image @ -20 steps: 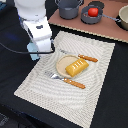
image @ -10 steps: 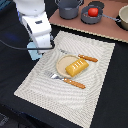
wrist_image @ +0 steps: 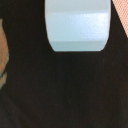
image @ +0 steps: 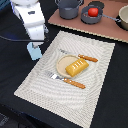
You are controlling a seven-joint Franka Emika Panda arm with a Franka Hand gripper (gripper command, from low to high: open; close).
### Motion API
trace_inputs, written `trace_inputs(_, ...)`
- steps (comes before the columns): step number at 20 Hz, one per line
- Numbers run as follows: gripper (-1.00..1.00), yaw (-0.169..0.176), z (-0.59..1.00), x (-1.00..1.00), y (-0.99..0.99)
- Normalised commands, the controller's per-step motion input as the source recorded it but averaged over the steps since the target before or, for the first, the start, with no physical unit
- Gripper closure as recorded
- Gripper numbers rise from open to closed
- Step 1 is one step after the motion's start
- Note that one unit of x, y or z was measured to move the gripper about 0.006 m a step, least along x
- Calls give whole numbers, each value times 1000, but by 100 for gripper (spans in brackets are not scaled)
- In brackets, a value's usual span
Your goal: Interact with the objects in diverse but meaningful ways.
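Observation:
The pale blue cup (image: 34,52) sits on the dark table just off the striped placemat's (image: 100,75) edge at the exterior view's left. My gripper (image: 35,45) hangs directly over it, very close; I cannot tell whether the fingers touch it. The wrist view shows the cup (wrist_image: 77,25) large and close, with one finger in sight at the left edge. The yellow ridged bread block (image: 76,66) lies on a round beige plate (image: 63,64) in the middle of the placemat. The red tomato (image: 93,11) rests in a dark pan at the back. The sausage stick is out of view.
A wooden-handled knife (image: 82,57) and fork (image: 66,80) lie beside the plate. A grey pot (image: 69,7) and another pan (image: 122,17) stand on the brown board (image: 102,27) at the back. The white arm (image: 30,17) rises at the back left.
The arm has shifted only slightly over the cup; the cup, plate and bread have not moved.

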Motion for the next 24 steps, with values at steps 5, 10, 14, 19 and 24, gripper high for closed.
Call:
trace_inputs(5,-100,-33,-251,25,0)
trace_inputs(10,-100,-15,-358,-13,1)
trace_inputs(14,-100,-2,-403,-44,4)
trace_inputs(19,-100,0,-429,-98,0)
trace_inputs(24,100,-3,-225,-46,7)
